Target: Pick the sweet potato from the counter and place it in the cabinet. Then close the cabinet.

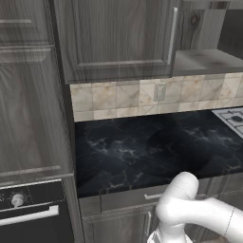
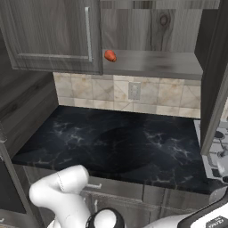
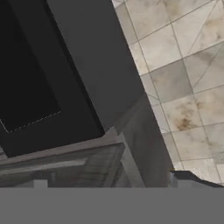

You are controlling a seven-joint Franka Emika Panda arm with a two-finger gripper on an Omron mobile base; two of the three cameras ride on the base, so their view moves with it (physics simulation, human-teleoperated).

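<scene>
Marble-look counter (image 1: 142,147) is stretching across the left base view, black with thin white veins, lying bare beneath the beige tiled backsplash (image 1: 123,97). Above it the cabinet (image 1: 118,38) is showing its left door shut, a long silver bar handle (image 1: 172,35) running down its right edge, and beside that the grey shelf (image 1: 209,60) is standing exposed. A corner of the stove (image 1: 232,118) is peeking in at the right, and the black oven (image 1: 28,209) is sitting low at the left.

From the right base view, the sweet potato (image 2: 110,55) is resting on the shelf's left end, just beside the shut door's edge and close to the front lip. The right door (image 2: 216,84) is hanging open, swung out toward the camera.

Looking along the hand, the camera is facing a dark panel and backsplash tiles at a tilt; I cannot tell whether the pincer is apart or together.

Judging by its look, the sweet potato is a small, light, firm lump, stiff enough to bear a squeeze and likely to roll on its rounded belly; a hold across its thick middle would be surest. It is already lying in the cabinet, so closing the open door appears to be what is left.
</scene>
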